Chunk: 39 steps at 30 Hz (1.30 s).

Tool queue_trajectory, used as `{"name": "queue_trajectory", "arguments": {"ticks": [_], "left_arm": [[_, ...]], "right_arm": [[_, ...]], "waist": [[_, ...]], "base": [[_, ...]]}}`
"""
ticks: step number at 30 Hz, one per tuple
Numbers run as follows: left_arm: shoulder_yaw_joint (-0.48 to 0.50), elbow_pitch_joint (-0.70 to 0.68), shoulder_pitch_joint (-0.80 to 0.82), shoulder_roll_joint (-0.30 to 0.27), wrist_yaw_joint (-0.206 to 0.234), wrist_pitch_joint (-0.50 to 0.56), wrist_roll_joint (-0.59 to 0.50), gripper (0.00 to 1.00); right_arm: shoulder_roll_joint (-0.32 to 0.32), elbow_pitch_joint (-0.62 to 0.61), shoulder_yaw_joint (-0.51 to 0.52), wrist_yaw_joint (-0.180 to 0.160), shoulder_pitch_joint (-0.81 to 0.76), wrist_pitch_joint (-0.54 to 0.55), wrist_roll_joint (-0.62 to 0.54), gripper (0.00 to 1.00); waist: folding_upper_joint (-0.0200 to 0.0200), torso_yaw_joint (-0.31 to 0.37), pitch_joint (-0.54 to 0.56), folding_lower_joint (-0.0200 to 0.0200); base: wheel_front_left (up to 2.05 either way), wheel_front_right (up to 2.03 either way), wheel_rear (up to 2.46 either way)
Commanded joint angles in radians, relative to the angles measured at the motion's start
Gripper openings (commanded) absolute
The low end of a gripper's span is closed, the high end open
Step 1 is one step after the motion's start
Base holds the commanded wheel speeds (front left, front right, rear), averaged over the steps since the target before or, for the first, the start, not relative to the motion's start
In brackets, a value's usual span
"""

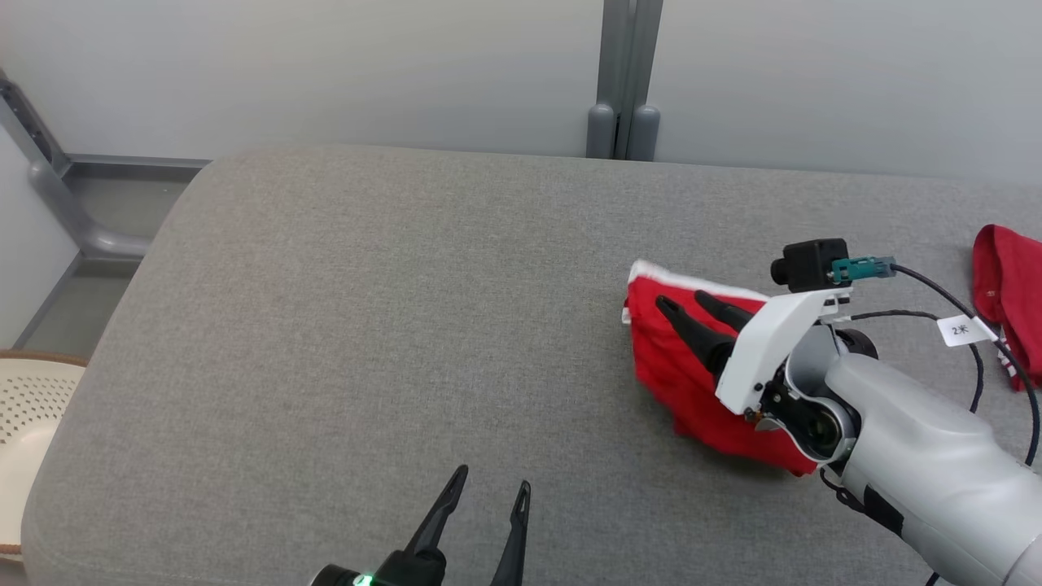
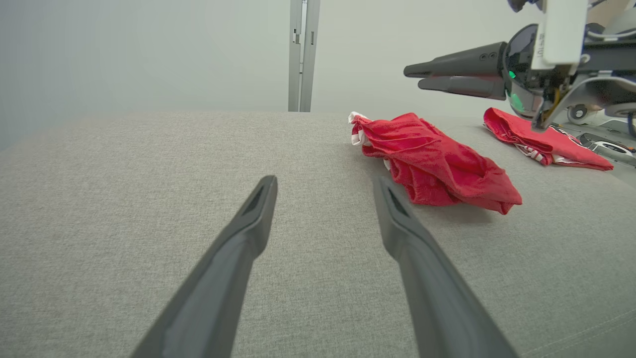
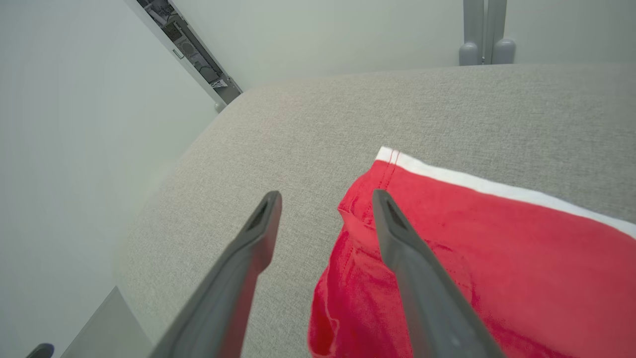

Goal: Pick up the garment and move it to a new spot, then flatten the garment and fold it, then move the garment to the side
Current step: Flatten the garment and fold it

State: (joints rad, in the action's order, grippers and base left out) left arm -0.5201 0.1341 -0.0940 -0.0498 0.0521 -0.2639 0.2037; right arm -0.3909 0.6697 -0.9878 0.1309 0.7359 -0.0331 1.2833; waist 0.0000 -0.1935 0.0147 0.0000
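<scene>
Looks like only the first bit's done: the red garment (image 1: 676, 370) sits in a crumpled heap on the right of the grey bench (image 1: 366, 285). Right tool (image 1: 680, 299) hangs just over it, fingers apart, gripping nothing. Left tool (image 1: 493, 478) is spread too, well apart from it. Flattening, folding and moving aside are all left, I'd say.

head: above, downward | wrists: low, forward | shared: garment (image 1: 676, 382)

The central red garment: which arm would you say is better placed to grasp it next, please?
Likely right: the right gripper hangs open above the garment, while the left gripper sits over bare cushion.
</scene>
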Motion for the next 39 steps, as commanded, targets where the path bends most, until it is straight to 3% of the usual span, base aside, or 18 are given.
{"name": "queue_trajectory", "arguments": {"ticks": [1, 10, 16, 17, 18, 19, 20, 28, 39], "left_arm": [[0.004, 0.001, -0.004, -0.002, 0.006, 0.000, 0.012, 1.00], [0.021, -0.008, -0.024, -0.002, 0.006, 0.000, -0.001, 1.00], [0.029, -0.011, -0.030, -0.002, -0.001, 0.000, -0.006, 1.00], [0.029, -0.010, -0.031, -0.002, -0.003, 0.000, -0.006, 1.00], [0.028, -0.010, -0.031, -0.002, -0.005, 0.000, -0.007, 1.00], [0.027, -0.009, -0.031, -0.002, -0.006, 0.000, -0.007, 1.00], [0.025, -0.008, -0.029, -0.002, -0.010, 0.000, -0.009, 1.00], [-0.002, 0.003, -0.006, -0.002, -0.017, 0.000, -0.005, 1.00], [-0.037, 0.005, 0.026, -0.002, -0.013, 0.000, 0.011, 1.00]], "right_arm": [[-0.020, -0.010, 0.006, 0.000, -0.019, -0.022, 0.000, 1.00], [-0.140, -0.060, 0.015, 0.000, -0.086, -0.160, -0.041, 1.00], [-0.192, -0.067, 0.028, 0.000, -0.172, -0.175, 0.004, 1.00], [-0.195, -0.070, 0.031, 0.000, -0.183, -0.171, 0.020, 0.92], [-0.193, -0.077, 0.039, 0.000, -0.195, -0.164, 0.048, 0.37], [-0.185, -0.086, 0.047, 0.000, -0.204, -0.155, 0.077, 0.14], [-0.173, -0.103, 0.064, 0.000, -0.218, -0.135, 0.131, 0.00], [-0.155, -0.115, 0.160, 0.000, -0.247, 0.040, 0.392, 0.00], [-0.105, 0.004, 0.173, 0.000, -0.195, 0.172, 0.421, 0.00]], "waist": [[0.0000, 0.012, 0.011, 0.0000], [0.0000, 0.067, 0.032, 0.0000], [0.0000, 0.085, 0.037, 0.0000], [0.0000, 0.086, 0.038, 0.0000], [0.0000, 0.085, 0.038, 0.0000], [0.0000, 0.083, 0.038, 0.0000], [0.0000, 0.079, 0.037, 0.0000], [0.0000, 0.010, 0.027, 0.0000], [0.0000, -0.064, -0.010, 0.0000]], "base": [[0.00, 0.00, 0.00], [0.00, 0.00, 0.00], [0.00, 0.00, 0.00], [0.00, 0.00, 0.00], [0.00, 0.00, 0.00], [0.00, 0.00, 0.00], [0.00, 0.00, 0.00], [0.00, 0.00, 0.00], [0.00, 0.00, 0.00]]}}
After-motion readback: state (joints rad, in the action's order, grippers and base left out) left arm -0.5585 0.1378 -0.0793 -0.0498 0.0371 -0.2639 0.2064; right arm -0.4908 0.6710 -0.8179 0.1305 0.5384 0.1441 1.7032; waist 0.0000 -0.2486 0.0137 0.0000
